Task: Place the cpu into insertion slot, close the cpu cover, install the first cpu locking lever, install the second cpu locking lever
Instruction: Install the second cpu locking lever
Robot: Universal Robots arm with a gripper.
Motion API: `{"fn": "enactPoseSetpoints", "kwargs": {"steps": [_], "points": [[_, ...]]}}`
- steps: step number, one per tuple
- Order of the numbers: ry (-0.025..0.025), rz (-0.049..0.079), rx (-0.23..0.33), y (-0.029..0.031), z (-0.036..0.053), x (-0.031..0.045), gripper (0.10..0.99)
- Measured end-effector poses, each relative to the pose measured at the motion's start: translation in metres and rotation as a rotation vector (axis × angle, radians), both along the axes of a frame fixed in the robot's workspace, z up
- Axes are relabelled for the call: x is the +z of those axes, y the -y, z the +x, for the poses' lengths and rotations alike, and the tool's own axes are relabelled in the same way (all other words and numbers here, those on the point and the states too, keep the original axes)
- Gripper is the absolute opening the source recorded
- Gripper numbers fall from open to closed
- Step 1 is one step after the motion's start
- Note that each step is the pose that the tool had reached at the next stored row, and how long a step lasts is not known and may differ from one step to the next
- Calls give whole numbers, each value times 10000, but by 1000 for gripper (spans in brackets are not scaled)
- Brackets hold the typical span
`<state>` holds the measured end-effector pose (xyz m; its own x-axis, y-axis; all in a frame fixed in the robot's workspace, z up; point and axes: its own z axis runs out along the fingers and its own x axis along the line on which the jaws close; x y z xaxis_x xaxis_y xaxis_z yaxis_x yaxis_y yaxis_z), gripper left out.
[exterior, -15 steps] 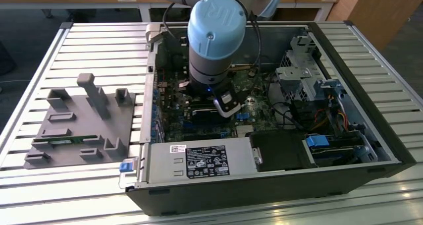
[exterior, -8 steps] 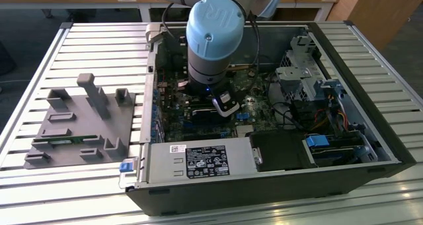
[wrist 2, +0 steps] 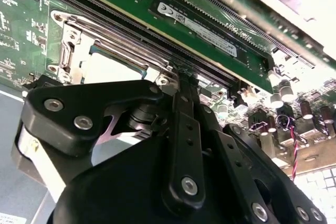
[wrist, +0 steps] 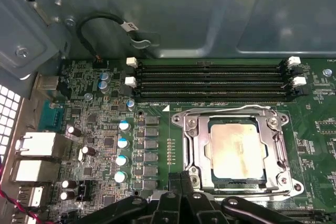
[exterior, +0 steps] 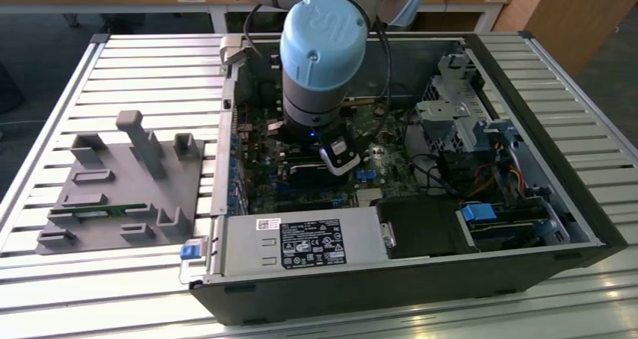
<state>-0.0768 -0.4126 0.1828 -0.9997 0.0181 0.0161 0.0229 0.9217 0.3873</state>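
Silver metal frames the cpu [wrist: 233, 150] in the first wrist view: the cpu cover [wrist: 195, 145] lies flat over the chip, which sits in the insertion slot [wrist: 239, 184] on the green motherboard [wrist: 157, 129], its dull top showing through the window. The gripper [wrist: 181, 179] comes in at the socket's near edge, its black fingers pressed together, their tips just beside the frame's rim; the linkage behind them is cut off by the picture edge. In the second wrist view the gripper body [wrist 2: 157, 156] hides much of the socket, leaving one corner of the cover and a thin wire lever [wrist 2: 121, 35] along its side. The exterior view shows the arm [exterior: 319, 63] reaching down into the open computer case [exterior: 399, 279], and it blocks the socket there. A grey fixture [exterior: 130, 182] stands well apart, towards the exterior view's left.
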Motion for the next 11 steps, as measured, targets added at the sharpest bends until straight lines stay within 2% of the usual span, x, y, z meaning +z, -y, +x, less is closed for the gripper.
{"fn": "enactPoseSetpoints", "kwargs": {"steps": [7,11], "points": [[2,-38,0,15,-7,-1,106],[2,-169,0,15,-13,7,106]]}}
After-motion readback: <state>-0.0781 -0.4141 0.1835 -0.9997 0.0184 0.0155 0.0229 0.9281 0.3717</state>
